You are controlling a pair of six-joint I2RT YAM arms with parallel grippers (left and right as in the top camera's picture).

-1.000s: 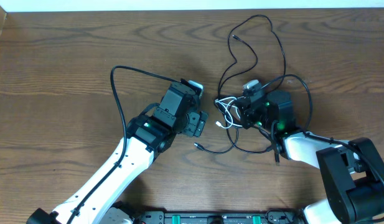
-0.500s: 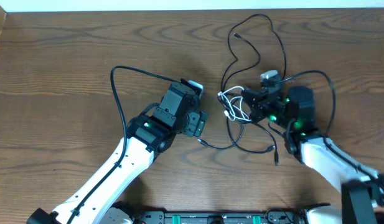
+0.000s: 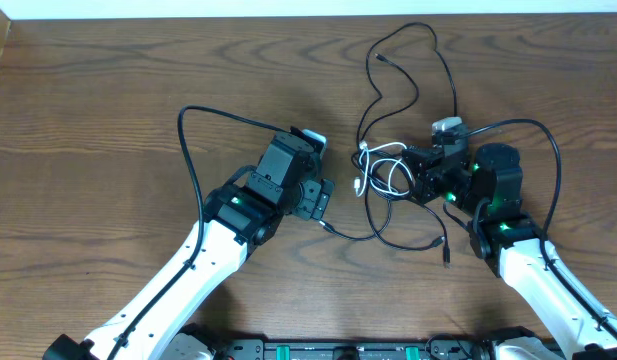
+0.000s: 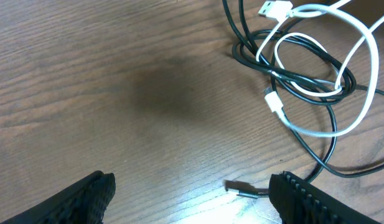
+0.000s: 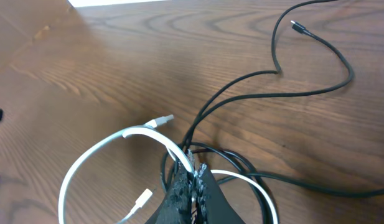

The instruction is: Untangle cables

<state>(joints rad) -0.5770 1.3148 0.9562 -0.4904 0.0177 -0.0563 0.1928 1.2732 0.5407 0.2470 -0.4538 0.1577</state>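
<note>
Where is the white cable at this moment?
In the overhead view the white cable lies right of centre, looped through the black cables, between the open left gripper and the right gripper, which pinches it.

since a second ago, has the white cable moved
Yes. The white cable has moved up and to the right, away from the stationary left gripper, pulled by the right gripper shut on it.

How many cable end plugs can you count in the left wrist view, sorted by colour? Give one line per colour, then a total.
White plugs: 2
Black plug: 1
Total: 3
</note>
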